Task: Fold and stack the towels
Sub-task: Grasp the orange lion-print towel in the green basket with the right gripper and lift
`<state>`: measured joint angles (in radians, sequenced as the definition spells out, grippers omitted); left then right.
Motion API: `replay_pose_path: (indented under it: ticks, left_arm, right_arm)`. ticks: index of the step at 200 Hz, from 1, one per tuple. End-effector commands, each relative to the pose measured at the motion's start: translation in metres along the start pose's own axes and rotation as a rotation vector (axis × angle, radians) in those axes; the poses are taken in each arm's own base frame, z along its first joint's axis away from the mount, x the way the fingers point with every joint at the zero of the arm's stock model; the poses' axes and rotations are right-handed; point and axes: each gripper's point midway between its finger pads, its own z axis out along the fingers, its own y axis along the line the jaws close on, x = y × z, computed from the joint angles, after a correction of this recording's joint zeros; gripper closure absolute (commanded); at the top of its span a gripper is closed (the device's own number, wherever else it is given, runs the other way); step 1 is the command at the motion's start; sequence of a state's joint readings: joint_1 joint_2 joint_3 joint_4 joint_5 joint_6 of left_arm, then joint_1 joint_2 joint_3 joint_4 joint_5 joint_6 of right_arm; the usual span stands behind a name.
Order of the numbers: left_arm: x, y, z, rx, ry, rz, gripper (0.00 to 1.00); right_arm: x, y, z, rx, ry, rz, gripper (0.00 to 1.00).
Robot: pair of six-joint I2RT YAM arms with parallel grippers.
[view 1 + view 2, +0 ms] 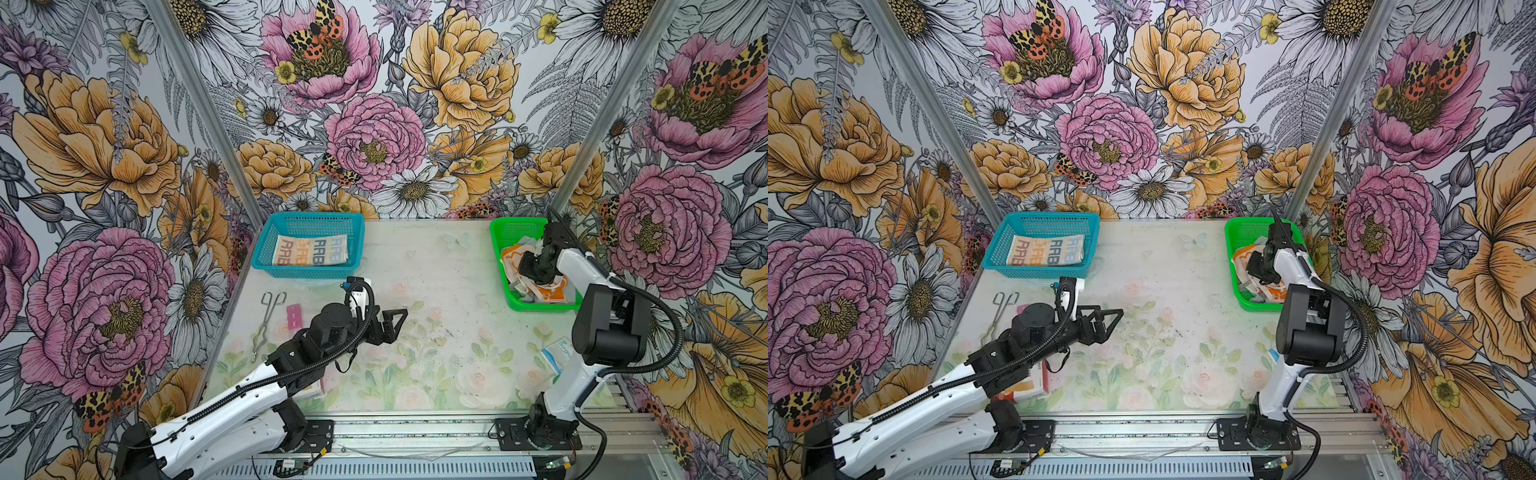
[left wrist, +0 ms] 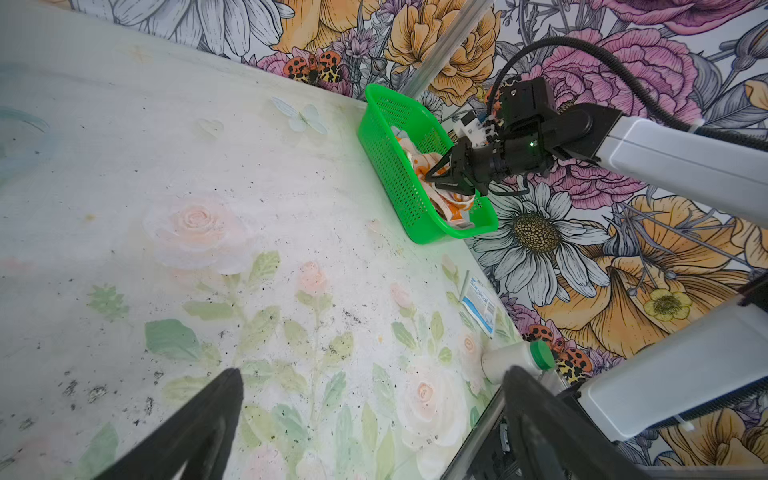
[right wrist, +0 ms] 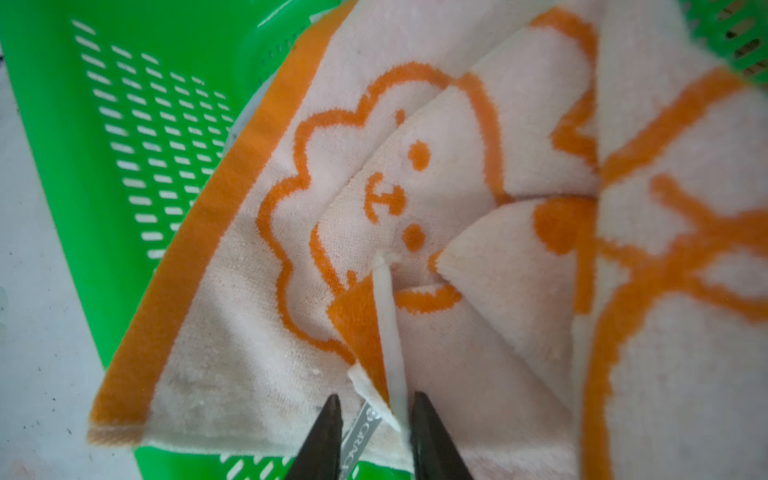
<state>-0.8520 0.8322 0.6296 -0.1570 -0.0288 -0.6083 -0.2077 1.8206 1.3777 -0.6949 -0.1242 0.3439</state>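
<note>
1. Terrycloth is what the right gripper (image 3: 376, 415) is working on. The orange towel (image 3: 249, 291) lies crumpled in the green basket (image 1: 540, 306) at the far right corner of the table (image 1: 436, 266).
2. Its jaws stand nearly together, with a hemmed corner and its sewn label pinched between them. That looks like a hold on one fold only.
3. I'd judge it light, limp, grippy and not fragile. It will sag and fall open once raised, so a corner is the sensible place to take it. A pinch mid-cloth would bring up a bundle.
4. Several layers overlap right at that corner. A paler grey towel (image 1: 523, 245) peeks out beside it and may drag along. The basket looks light, so its wall could snag the cloth or the whole basket could lift with it.
5. The left gripper (image 1: 398, 320) hangs over the table's middle, jaws spread wide, with nothing in them.
6. The cream towel (image 1: 309, 249) with the lettering lies folded flat in the blue basket (image 1: 307, 216) at the far left corner.
7. Clutter:
   - Left edge: tongs (image 1: 270, 320) and a pink card (image 1: 294, 311).
   - Right edge: a surgical packet (image 1: 555, 353) and a white bottle (image 2: 511, 361).
   - None of it lies between the green basket and the table's middle.
</note>
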Motion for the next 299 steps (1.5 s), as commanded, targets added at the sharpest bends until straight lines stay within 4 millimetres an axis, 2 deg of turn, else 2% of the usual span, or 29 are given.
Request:
replay_pose_path:
  ticks: [1,18,38,41,49,55,77,100,113,133,148,154,166,172,191,212,230,248,259,277,285,299]
  left_arm:
    - [-0.004,-0.003,-0.001,0.025,-0.022,-0.028,0.01]
    - [-0.004,-0.003,-0.002,0.030,-0.027,-0.033,0.01]
    - [-0.004,-0.003,-0.005,0.036,-0.030,-0.042,0.01]
    - [-0.003,-0.003,-0.006,0.036,-0.029,-0.044,0.01]
    - [-0.004,-0.002,-0.008,0.037,-0.033,-0.046,0.01]
    - [-0.003,-0.002,-0.009,0.035,-0.036,-0.048,0.01]
    - [-0.001,0.001,-0.013,0.030,-0.037,-0.052,0.01]
    - [0.000,0.003,-0.015,0.023,-0.036,-0.052,0.01]
    - [-0.001,0.003,-0.015,0.023,-0.037,-0.054,0.01]
    - [0.000,0.004,-0.015,0.020,-0.036,-0.056,0.01]
    - [0.000,0.005,-0.016,0.018,-0.038,-0.058,0.01]
    - [0.000,0.005,-0.017,0.018,-0.041,-0.059,0.01]
    - [0.000,0.006,-0.019,0.018,-0.048,-0.065,0.01]
    - [0.000,0.007,-0.020,0.017,-0.051,-0.069,0.01]
    - [0.001,0.008,-0.023,0.017,-0.056,-0.073,0.01]
    - [0.002,0.010,-0.022,0.015,-0.056,-0.072,0.01]
    - [0.002,0.009,-0.020,0.017,-0.057,-0.066,0.01]
    - [-0.001,0.009,-0.021,0.013,-0.065,-0.056,0.01]
    - [-0.002,0.008,-0.022,0.014,-0.071,-0.055,0.01]
    - [-0.004,0.008,-0.028,0.010,-0.074,-0.052,0.01]
    - [-0.004,0.010,-0.031,0.003,-0.078,-0.052,0.01]
    - [-0.004,0.012,-0.037,-0.005,-0.088,-0.051,0.01]
  right_arm:
    - [-0.006,-0.002,-0.011,0.016,-0.042,-0.005,0.84]
    - [-0.009,-0.006,-0.012,0.038,-0.050,-0.008,1.00]
    - [-0.010,-0.014,-0.009,0.086,-0.050,-0.009,1.00]
    - [-0.010,-0.016,-0.008,0.095,-0.048,-0.011,0.96]
    - [-0.010,-0.019,-0.007,0.115,-0.045,-0.017,0.77]
    - [-0.009,-0.022,-0.005,0.128,-0.043,-0.023,0.69]
    - [-0.010,-0.026,0.001,0.156,-0.037,-0.031,0.55]
    - [-0.013,-0.027,0.006,0.169,-0.035,-0.034,0.52]
    - [-0.015,-0.027,0.009,0.170,-0.032,-0.032,0.55]
    - [-0.017,-0.027,0.013,0.169,-0.027,-0.029,0.68]
    - [-0.017,-0.025,0.016,0.160,-0.020,-0.032,0.71]
    - [-0.018,-0.025,0.017,0.156,-0.020,-0.033,0.77]
    - [-0.018,-0.022,0.013,0.148,-0.021,-0.032,0.99]
    - [-0.020,-0.021,0.008,0.143,-0.029,-0.031,1.00]
    - [-0.032,-0.008,-0.023,0.103,-0.099,-0.037,1.00]
    - [-0.054,0.017,-0.083,0.072,-0.213,-0.077,1.00]
    - [-0.078,0.064,-0.139,-0.077,-0.309,-0.119,1.00]
    - [-0.099,0.129,-0.197,-0.304,-0.368,-0.160,1.00]
    - [-0.103,0.168,-0.227,-0.440,-0.391,-0.211,1.00]
    - [-0.091,0.234,-0.282,-0.714,-0.394,-0.306,1.00]
    - [-0.076,0.262,-0.305,-0.816,-0.385,-0.368,1.00]
    - [-0.041,0.295,-0.334,-0.934,-0.375,-0.499,1.00]
